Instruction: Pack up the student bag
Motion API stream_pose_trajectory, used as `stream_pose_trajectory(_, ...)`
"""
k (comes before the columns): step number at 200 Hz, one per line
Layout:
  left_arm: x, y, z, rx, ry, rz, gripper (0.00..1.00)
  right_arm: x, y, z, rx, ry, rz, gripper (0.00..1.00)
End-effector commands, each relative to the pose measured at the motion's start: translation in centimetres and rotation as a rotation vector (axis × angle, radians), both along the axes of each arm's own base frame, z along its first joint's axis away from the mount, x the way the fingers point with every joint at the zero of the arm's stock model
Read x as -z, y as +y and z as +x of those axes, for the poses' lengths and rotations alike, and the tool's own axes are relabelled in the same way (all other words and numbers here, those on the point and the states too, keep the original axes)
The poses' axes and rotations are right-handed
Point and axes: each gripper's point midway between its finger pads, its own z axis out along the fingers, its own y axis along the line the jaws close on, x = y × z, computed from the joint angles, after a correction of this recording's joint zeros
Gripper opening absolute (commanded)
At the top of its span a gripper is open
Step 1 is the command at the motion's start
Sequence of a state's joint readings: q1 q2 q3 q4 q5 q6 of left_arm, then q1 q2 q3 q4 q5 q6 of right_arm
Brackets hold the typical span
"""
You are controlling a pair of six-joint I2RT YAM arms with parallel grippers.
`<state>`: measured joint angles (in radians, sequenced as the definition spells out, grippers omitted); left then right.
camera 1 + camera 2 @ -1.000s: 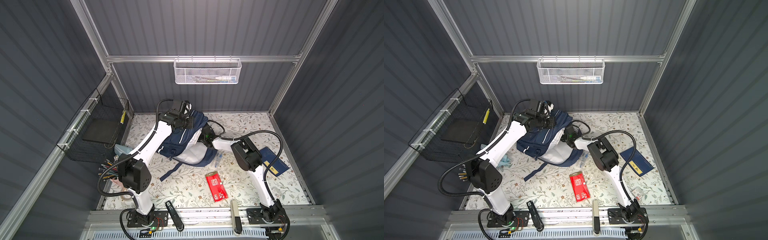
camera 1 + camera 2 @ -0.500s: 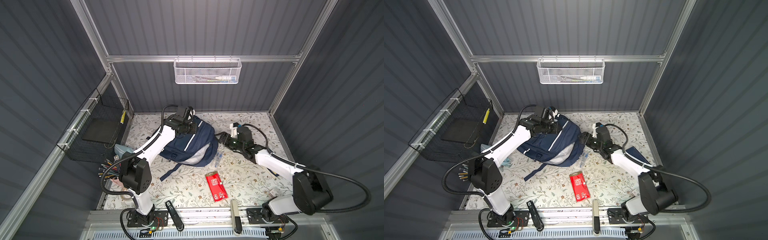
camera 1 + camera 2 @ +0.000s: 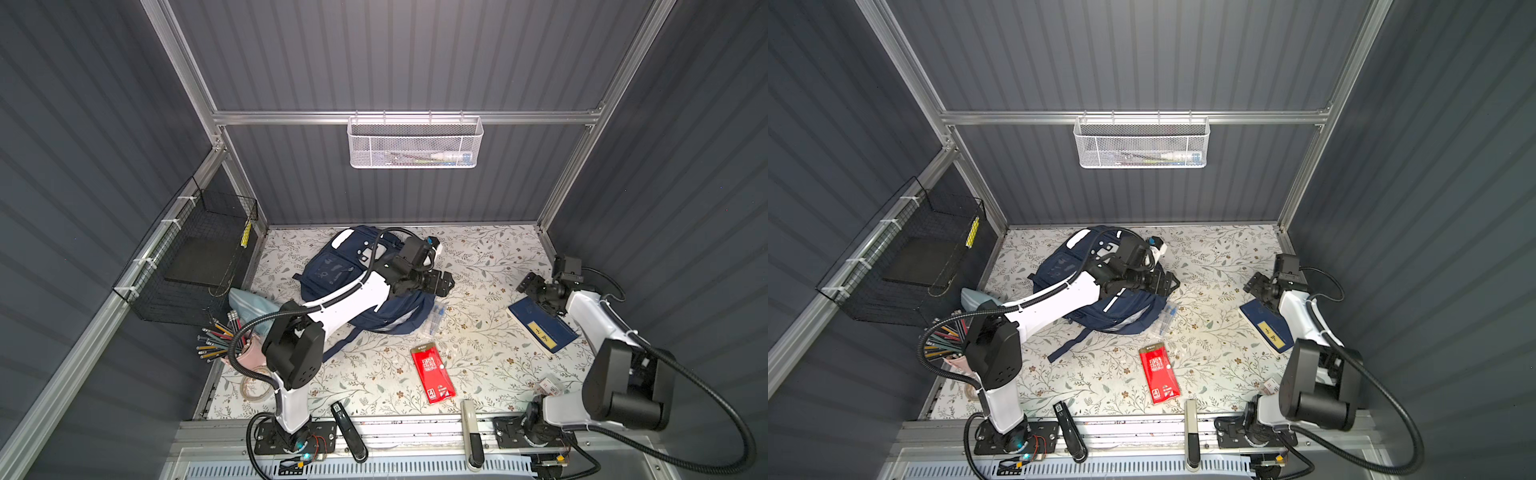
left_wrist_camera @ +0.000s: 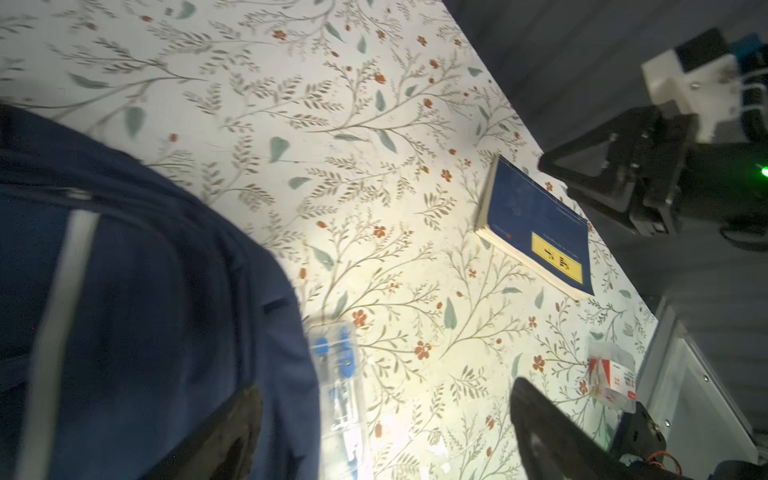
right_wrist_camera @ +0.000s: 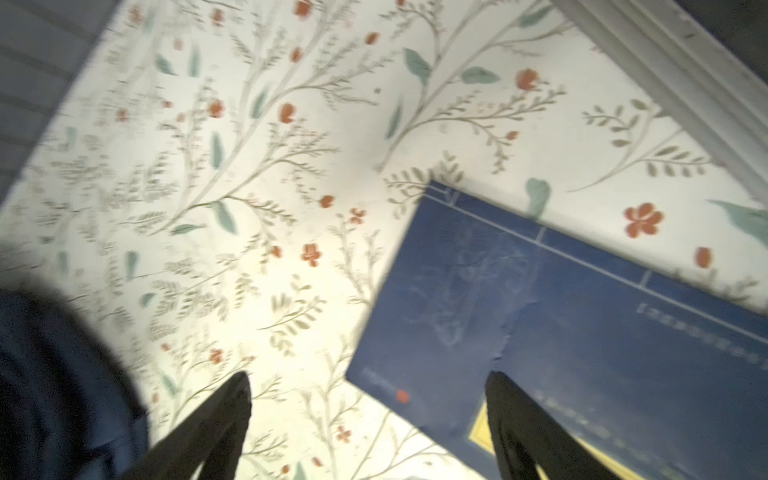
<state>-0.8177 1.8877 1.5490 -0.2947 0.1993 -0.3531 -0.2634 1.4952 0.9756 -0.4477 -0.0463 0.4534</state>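
The student bag is a navy backpack lying flat at the back left of the flowered table, partly under my left arm. My left gripper hovers open just off the bag's right edge, with nothing between its fingers. The bag's fabric and a clear pack of blue pens lie below it. My right gripper stands open and empty by the right wall, over the far edge of a blue book.
A red packet lies front centre and a small wrapped packet front right. A pink cup of pencils, a light-blue pouch and a tape roll sit at the left. A black wire basket and a white mesh basket hang on the walls.
My left gripper opened, let go of the bag's top and swung right; the bag settled flat. My right arm drew back from the bag to the blue book and opened wider.
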Motion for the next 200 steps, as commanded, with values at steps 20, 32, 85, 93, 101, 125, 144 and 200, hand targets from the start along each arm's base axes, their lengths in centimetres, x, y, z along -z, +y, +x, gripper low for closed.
stream_pose_trajectory(20,0.3,-4.1,-3.0,0.108,0.062,-0.122,0.92,2.3,-4.0,-1.7,-0.006,0.235,-0.097,0.89)
stream_pose_trajectory(32,0.6,-5.3,-4.0,0.148,0.083,-0.142,0.91,2.4,-5.0,-1.8,0.002,0.264,-0.136,0.89)
stream_pose_trajectory(85,2.4,-7.4,-5.9,0.202,0.134,-0.163,0.91,4.6,-5.8,-2.0,-0.025,0.293,-0.056,0.89)
stream_pose_trajectory(93,2.6,-7.5,-6.1,0.207,0.144,-0.166,0.91,4.7,-5.8,-1.9,-0.027,0.291,-0.052,0.89)
stream_pose_trajectory(101,2.6,-7.6,-6.1,0.210,0.149,-0.170,0.91,4.9,-5.8,-1.7,-0.032,0.290,-0.044,0.89)
stream_pose_trajectory(125,3.0,-7.6,-6.2,0.206,0.154,-0.164,0.91,5.7,-5.2,-2.0,-0.045,0.316,0.000,0.88)
stream_pose_trajectory(144,3.3,-7.7,-6.2,0.198,0.162,-0.163,0.90,6.2,-5.0,-1.8,-0.053,0.318,0.009,0.87)
stream_pose_trajectory(200,4.2,-7.6,-6.8,0.193,0.180,-0.160,0.88,6.2,-6.6,-1.1,-0.032,0.324,-0.050,0.87)
